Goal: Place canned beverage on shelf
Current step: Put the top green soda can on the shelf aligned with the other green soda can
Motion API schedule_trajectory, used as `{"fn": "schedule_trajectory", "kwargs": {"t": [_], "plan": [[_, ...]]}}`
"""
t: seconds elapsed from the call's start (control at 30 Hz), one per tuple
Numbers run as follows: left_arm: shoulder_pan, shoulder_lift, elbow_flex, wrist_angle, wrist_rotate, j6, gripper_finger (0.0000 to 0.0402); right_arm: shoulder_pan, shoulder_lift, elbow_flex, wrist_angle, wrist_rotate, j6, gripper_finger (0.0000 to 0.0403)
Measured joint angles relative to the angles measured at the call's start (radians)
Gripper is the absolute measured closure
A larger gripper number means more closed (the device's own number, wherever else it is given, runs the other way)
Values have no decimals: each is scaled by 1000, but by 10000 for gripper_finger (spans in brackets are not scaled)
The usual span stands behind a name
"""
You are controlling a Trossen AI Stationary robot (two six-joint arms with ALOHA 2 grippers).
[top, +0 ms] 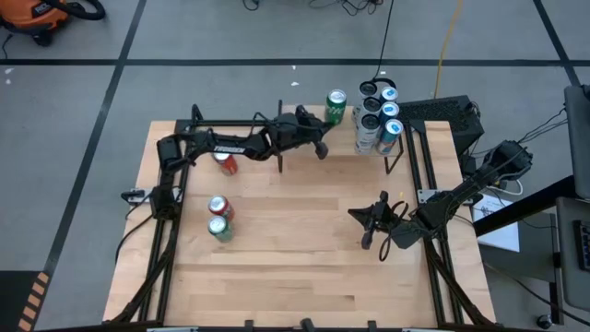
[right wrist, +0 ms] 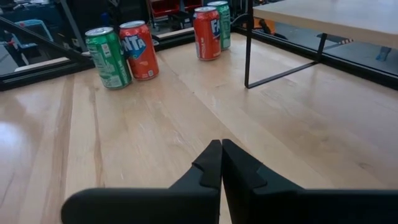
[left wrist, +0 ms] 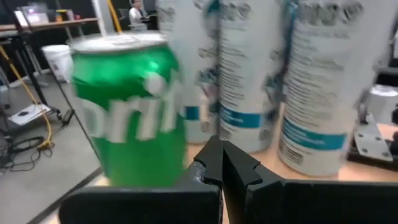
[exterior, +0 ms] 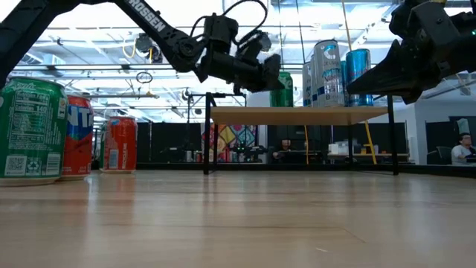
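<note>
Nearest you in the low view, a green can [exterior: 30, 128] stands upright at the 9 o'clock edge, with an orange Fanta can [exterior: 76, 135] just beside it and a second red-orange can [exterior: 120, 144] farther back; all three stand on the desk [exterior: 238, 219].

Seen from above, your left hand [top: 300, 141] hangs at about 12 o'clock over the desk, close to the shelf [top: 417, 138] but not touching any can. Its fingers are pressed together and hold nothing. Right in front of it, the left wrist view shows a green Sprite can [left wrist: 129, 110] standing upright at the shelf's edge, with tall white-and-blue cans [left wrist: 314, 81] beside it. From above, that Sprite can sits near the middle of the shelf's length and the tall cans cluster just to its 3 o'clock side, so a canned beverage is already on the shelf.

Your right hand [top: 371, 231] waits at about 4 o'clock over the bare desk, well apart from the shelf and from every can. Its fingers are also fully closed, with nothing between them.

On the desk's 9 o'clock side, from above, one red can lies under the left arm, and the red can and green can stand touching lower down. The right wrist view shows these cans upright beyond the shelf's thin black leg [right wrist: 247, 43].
</note>
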Motion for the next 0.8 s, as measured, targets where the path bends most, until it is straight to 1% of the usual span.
{"fn": "schedule_trajectory", "kwargs": {"t": [0.17,0.53,0.67,0.73,0.8], "plan": [[-4,60,13,44,-49,-1,402,0,0,0,11,0,1,403],[5,85,63,49,-52,-3,401,0,0,0,11,3,-18,403],[-13,75,65,-15,-51,-3,402,0,0,0,6,8,-26,403],[-36,59,65,-79,-41,9,402,8,0,0,-7,39,-26,403],[-67,51,65,-97,-21,28,401,25,0,0,-19,92,-22,403]]}}
